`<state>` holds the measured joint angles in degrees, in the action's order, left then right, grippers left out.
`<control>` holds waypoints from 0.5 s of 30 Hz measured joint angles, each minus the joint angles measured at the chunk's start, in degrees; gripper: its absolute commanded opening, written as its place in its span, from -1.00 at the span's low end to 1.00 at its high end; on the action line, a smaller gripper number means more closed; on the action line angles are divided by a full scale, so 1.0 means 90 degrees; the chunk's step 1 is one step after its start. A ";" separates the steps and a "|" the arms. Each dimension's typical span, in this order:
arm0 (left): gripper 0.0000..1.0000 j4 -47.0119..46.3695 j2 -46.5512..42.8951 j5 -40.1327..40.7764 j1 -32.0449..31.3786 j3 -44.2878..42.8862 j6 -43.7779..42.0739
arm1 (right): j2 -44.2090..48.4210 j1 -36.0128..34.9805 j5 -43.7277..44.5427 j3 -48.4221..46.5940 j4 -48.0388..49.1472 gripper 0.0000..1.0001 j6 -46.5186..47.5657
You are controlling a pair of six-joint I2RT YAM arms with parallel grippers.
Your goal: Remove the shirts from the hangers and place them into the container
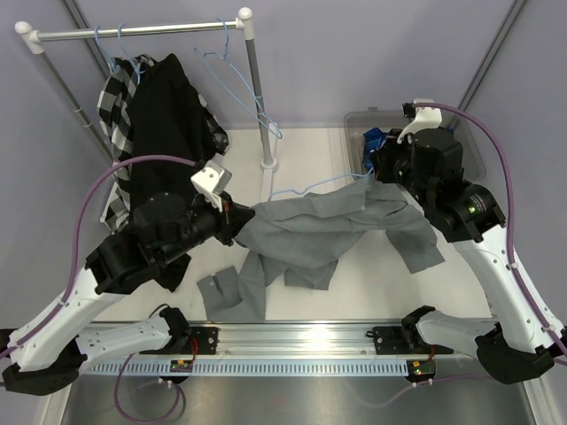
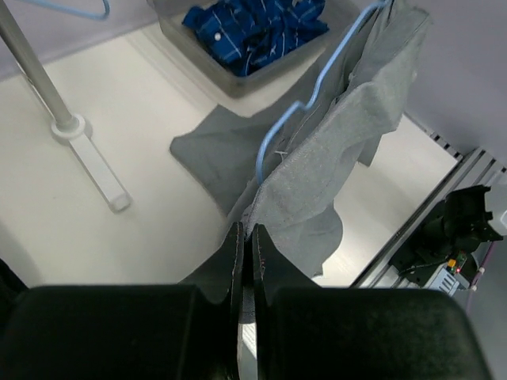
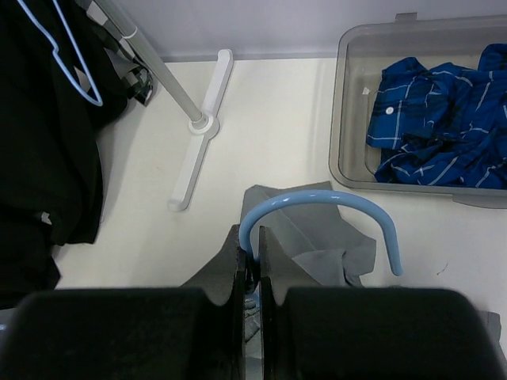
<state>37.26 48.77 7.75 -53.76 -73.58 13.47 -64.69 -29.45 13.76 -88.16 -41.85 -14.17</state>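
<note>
The middle shirt (image 1: 328,226) is held up between my grippers above the table (image 1: 310,146) (hanger (image 3: 317,197) partly inside). A second shirt (image 3: 432,119) sits in the container (image 3: 341,111), back right; hung shirts (image 1: 159,115) dangle from the rail (image 1: 133,32), back left.

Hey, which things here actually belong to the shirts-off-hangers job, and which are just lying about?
Part of the job:
grey shirt
blue hanger still in it
blue plaid shirt
container
black shirt
check shirt

Just there:
clothes rail
purple cables
metal track at the near edge
</note>
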 measured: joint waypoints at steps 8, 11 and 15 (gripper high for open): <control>-1.00 0.0039 -0.0034 -0.0260 0.0000 0.0644 0.0250 | 0.0039 0.0002 -0.0041 -0.0228 0.0066 -1.00 -0.0287; -0.82 -0.0012 0.0000 -0.0379 0.0000 0.0651 0.0313 | 0.0100 0.0012 -0.0279 -0.0226 0.0172 -1.00 -0.0316; 0.44 -0.0168 0.0143 -0.0760 0.0002 0.0648 0.0340 | 0.0265 0.0022 -0.0607 -0.0206 0.0389 -1.00 -0.0272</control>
<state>35.75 50.06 0.91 -53.74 -67.75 16.53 -62.30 -29.26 8.29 -90.02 -38.35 -16.62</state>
